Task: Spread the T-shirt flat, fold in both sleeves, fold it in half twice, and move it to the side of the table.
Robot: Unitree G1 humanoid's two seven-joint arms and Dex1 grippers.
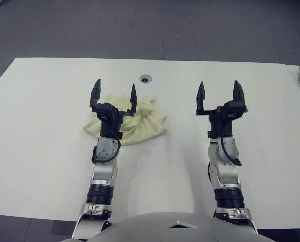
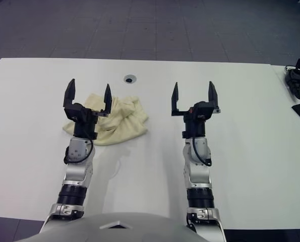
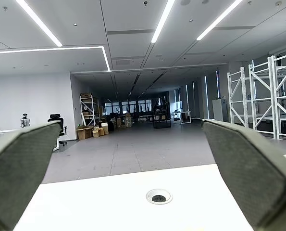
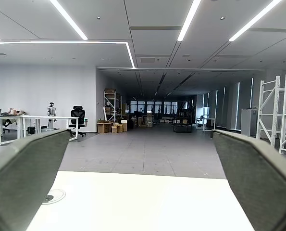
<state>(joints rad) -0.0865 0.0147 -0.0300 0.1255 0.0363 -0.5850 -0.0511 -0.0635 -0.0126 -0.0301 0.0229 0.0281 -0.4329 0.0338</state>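
A pale yellow T-shirt (image 1: 144, 121) lies crumpled in a heap on the white table (image 1: 39, 126), left of centre. My left gripper (image 1: 113, 96) hangs open well above the heap's near-left part, fingers pointing away from me, nothing between them. My right gripper (image 1: 220, 95) is open too, held above bare table well to the right of the shirt. In the left wrist view both grey fingers (image 3: 248, 163) frame the far table edge; the right wrist view shows its own fingers (image 4: 27, 168) spread wide.
A round cable grommet (image 1: 145, 78) sits in the table just beyond the shirt. Dark cables and gear (image 2: 297, 80) lie at the table's far right edge. Bare tabletop stretches to the left, the right and in front of the heap.
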